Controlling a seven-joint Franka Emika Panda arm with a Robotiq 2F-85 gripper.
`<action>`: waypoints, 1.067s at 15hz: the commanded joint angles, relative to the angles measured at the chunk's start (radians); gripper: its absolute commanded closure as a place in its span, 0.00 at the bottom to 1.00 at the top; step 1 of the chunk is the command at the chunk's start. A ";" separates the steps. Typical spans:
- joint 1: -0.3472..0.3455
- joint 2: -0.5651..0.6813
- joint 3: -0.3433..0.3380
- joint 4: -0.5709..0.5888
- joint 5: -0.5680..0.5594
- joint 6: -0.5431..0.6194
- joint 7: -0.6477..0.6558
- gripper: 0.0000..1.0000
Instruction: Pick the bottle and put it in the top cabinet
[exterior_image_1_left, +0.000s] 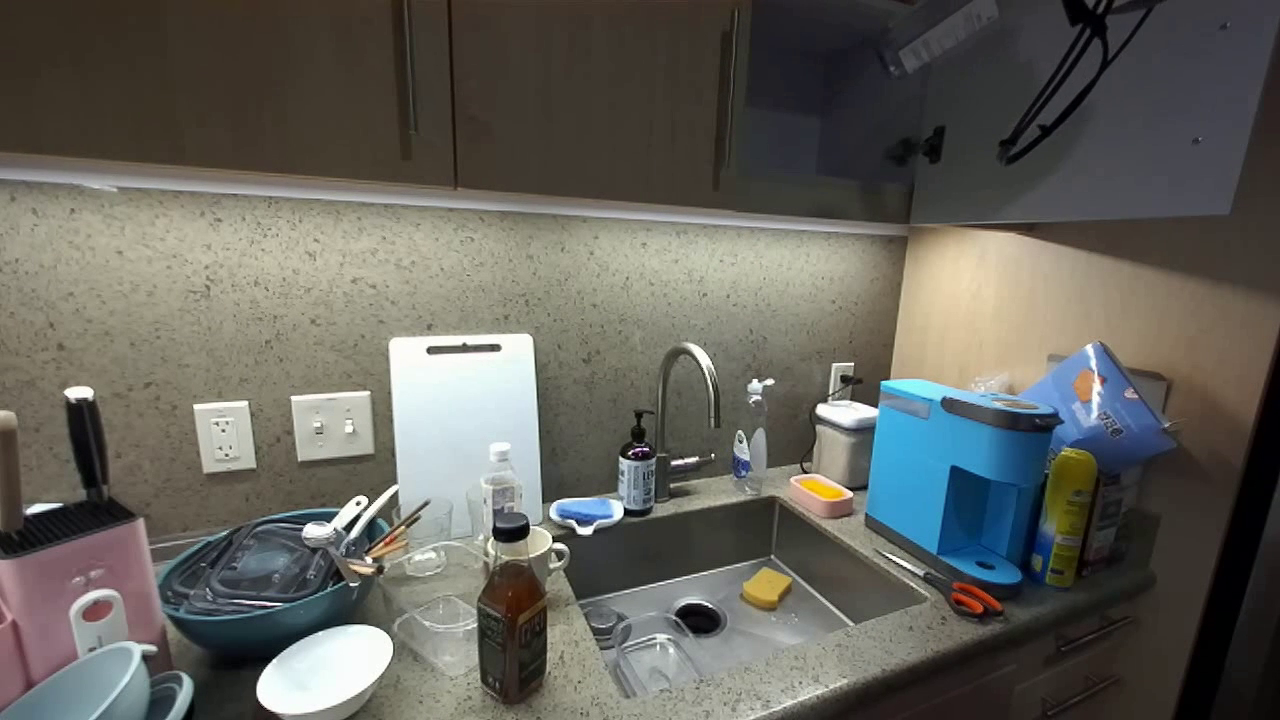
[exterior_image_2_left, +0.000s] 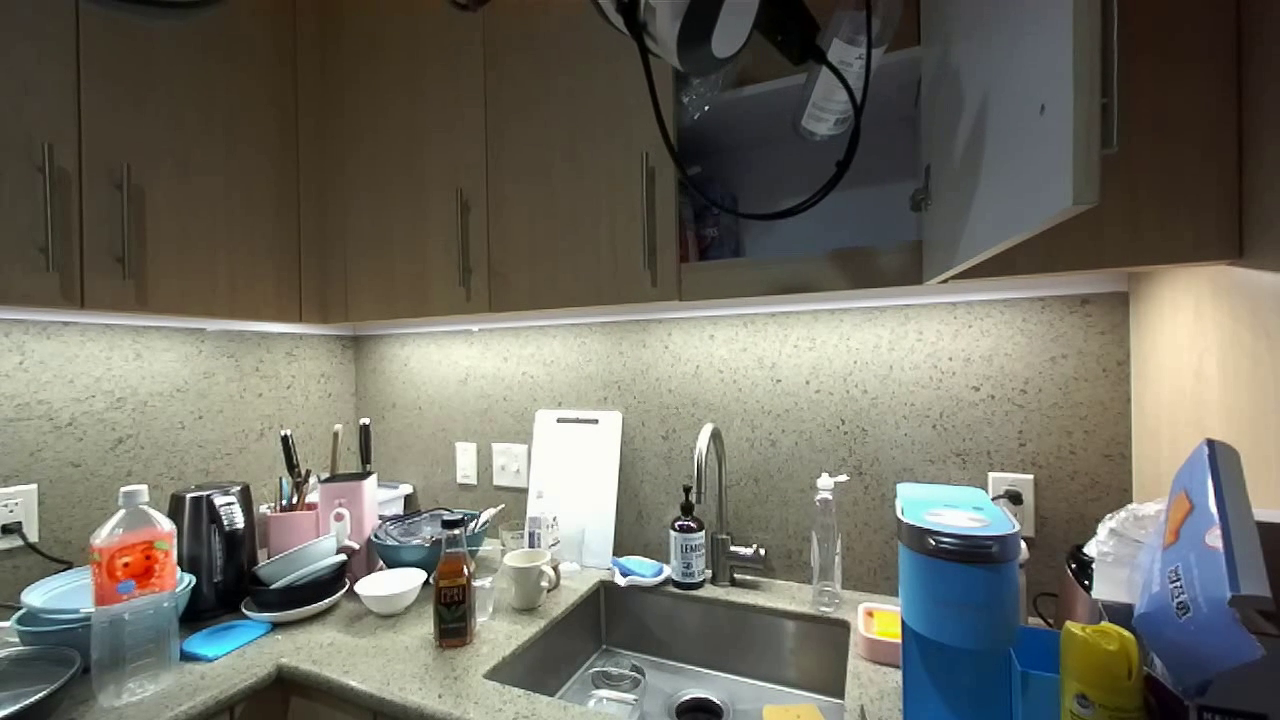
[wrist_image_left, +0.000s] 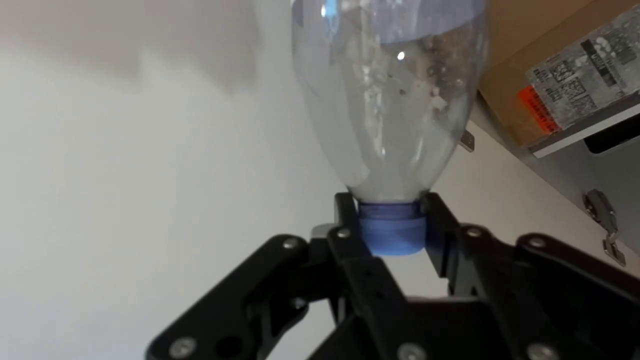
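The bottle (wrist_image_left: 390, 100) is clear plastic with a label and a blue cap. In the wrist view my gripper (wrist_image_left: 389, 201) is shut on its neck and cap; the bottle's base is cut off at the top. The bottle hangs tilted, base higher, near the open top cabinet in both exterior views (exterior_image_1_left: 940, 38) (exterior_image_2_left: 838, 88). I cannot tell how far inside it is. The top cabinet (exterior_image_2_left: 800, 275) has its pale grey door (exterior_image_2_left: 1010, 140) swung open; the door also shows in an exterior view (exterior_image_1_left: 1090, 170). The gripper's fingers are out of frame in both exterior views.
A cardboard box (wrist_image_left: 560, 65) and a hinge (wrist_image_left: 602, 212) show in the wrist view. Black cables (exterior_image_2_left: 770, 215) loop across the cabinet opening. Below are the sink (exterior_image_1_left: 840, 650), blue coffee machine (exterior_image_1_left: 960, 480), dark sauce bottle (exterior_image_1_left: 513, 620) and other bottles.
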 joint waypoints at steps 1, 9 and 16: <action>0.028 -0.012 -0.058 -0.027 0.025 0.000 -0.083 0.89; 0.140 -0.099 -0.224 -0.234 0.115 -0.139 -0.251 0.89; 0.035 -0.122 -0.109 -0.234 -0.050 -0.218 -0.105 0.89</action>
